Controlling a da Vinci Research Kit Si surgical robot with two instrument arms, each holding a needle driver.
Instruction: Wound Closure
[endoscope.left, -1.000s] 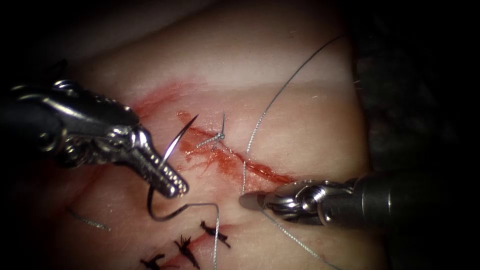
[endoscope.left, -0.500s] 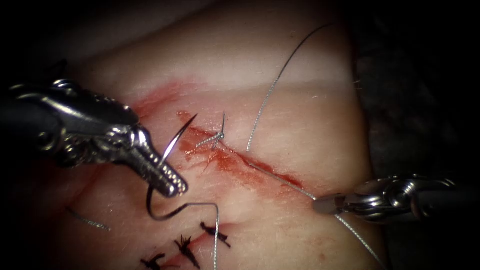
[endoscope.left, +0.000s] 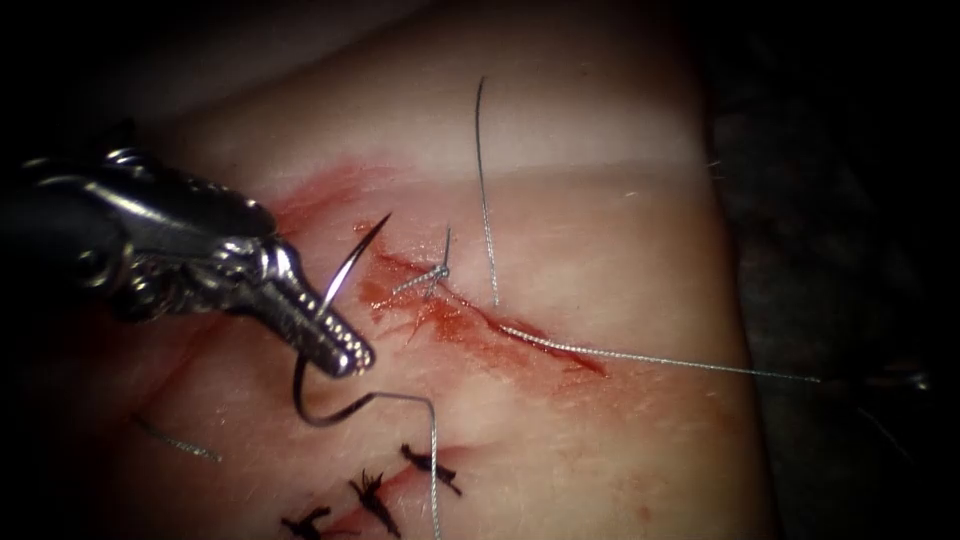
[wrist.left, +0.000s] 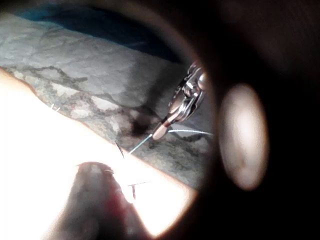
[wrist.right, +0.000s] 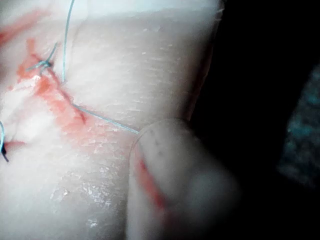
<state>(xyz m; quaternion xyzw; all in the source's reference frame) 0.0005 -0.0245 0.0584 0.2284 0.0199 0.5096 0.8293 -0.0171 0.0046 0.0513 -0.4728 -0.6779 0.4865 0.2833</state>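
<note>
The left tool (endoscope.left: 345, 352) clamped the stiff, slippery needle (endoscope.left: 335, 300) mid-curve, clear of the tissue (endoscope.left: 600, 240), while the right tool (wrist.left: 172, 117) held limp thread (endoscope.left: 640, 357) taut.

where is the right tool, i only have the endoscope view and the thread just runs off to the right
Observer: Left wrist view has the right tool past the tissue's edge, over grey cloth.
Operator: is it holding the thread
Observer: Its jaws look shut on the thread, which runs straight from the tip to the tissue.
Operator: ok, here the left tool grips the needle mid-curve, out of the tissue, left of the cut
Observer: A second strand trails from the right tool's tip the other way.
</note>
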